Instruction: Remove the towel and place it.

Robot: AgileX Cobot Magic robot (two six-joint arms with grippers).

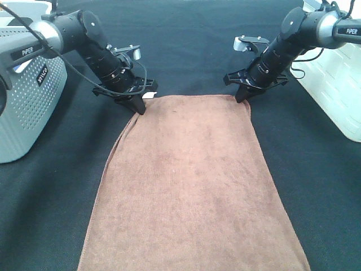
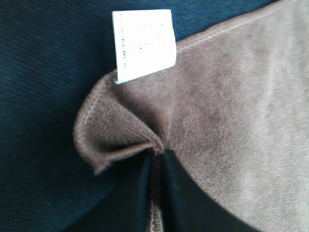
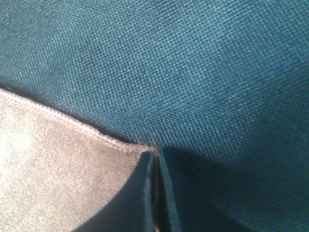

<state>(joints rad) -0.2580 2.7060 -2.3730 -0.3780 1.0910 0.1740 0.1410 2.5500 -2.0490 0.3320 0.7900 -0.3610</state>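
The brown plush towel (image 1: 192, 186) lies flat on the dark cloth, running from the middle to the front edge of the exterior view. My left gripper (image 1: 139, 108) is shut on its far left corner, where the white tag (image 2: 144, 44) sticks out; the left wrist view shows the towel (image 2: 231, 106) bunched between the fingers (image 2: 137, 193). My right gripper (image 1: 243, 97) is shut on the far right corner; the right wrist view shows the towel (image 3: 53, 164) with its stitched edge pinched between the fingers (image 3: 169, 193).
A grey perforated box (image 1: 25, 107) stands at the left edge. A white bin (image 1: 338, 79) stands at the right edge. The dark cloth tabletop (image 1: 186, 51) stretches behind and beside the towel.
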